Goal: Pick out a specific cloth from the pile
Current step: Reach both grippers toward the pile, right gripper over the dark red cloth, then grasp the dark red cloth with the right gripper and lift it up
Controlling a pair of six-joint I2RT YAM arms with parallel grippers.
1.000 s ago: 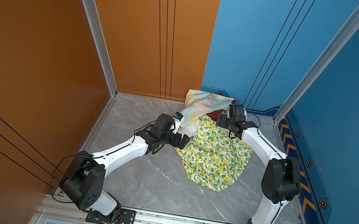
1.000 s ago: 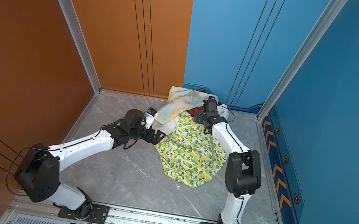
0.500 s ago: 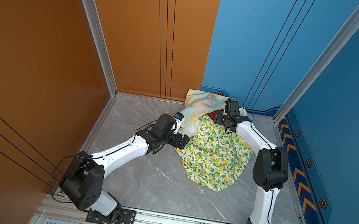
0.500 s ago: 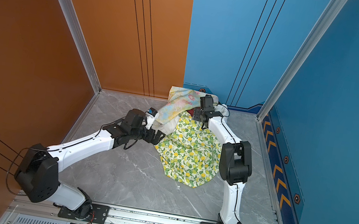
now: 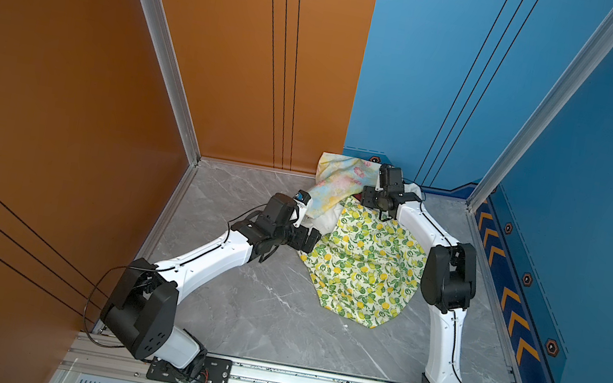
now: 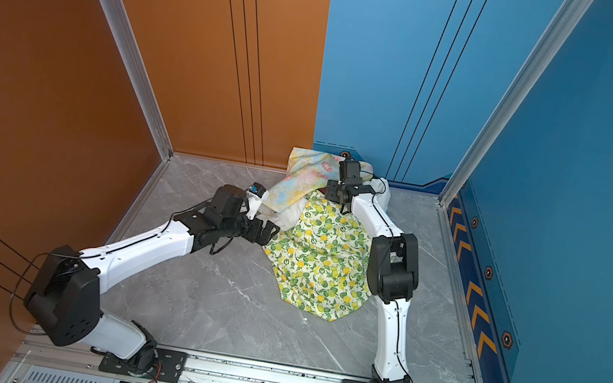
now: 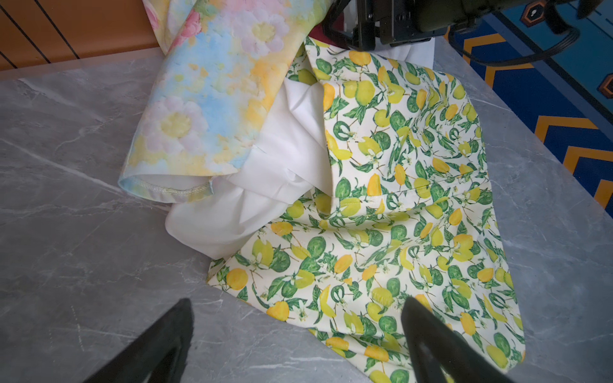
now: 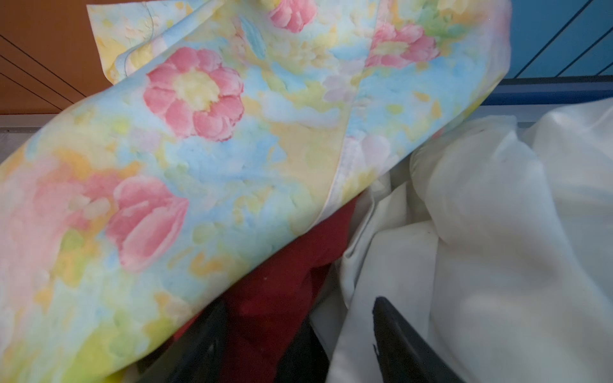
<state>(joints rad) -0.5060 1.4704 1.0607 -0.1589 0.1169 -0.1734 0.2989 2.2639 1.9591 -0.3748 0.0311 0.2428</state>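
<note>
The right claw [image 8: 297, 318] is nosed into the far side of the pile [image 5: 340, 206], jaws apart. The red cloth [image 8: 292, 262] lies between them, along with a fold of the white cloth [image 8: 497, 248]. I see no pinch on anything yet, so I judge it released and empty. Just beyond its tips the cloth runs up under the floral cloth [image 8: 199, 149], which covers most of it, and only a narrow red strip shows. In a top view the red is a sliver beside the claw, hemmed in by the lemon cloth [image 5: 364, 261].

The left claw [image 7: 298, 345] is spread wide and holds nothing. It hovers low over the tabletop [image 5: 255, 310] at the left edge of the lemon cloth, apart from the fabric.

Progress, as I judge it: the target is found and straddled, and that is all. Still to do are a clamp on the red alone, without the white fold, then pulling it from under the floral cloth and setting it clear of the heap.
</note>
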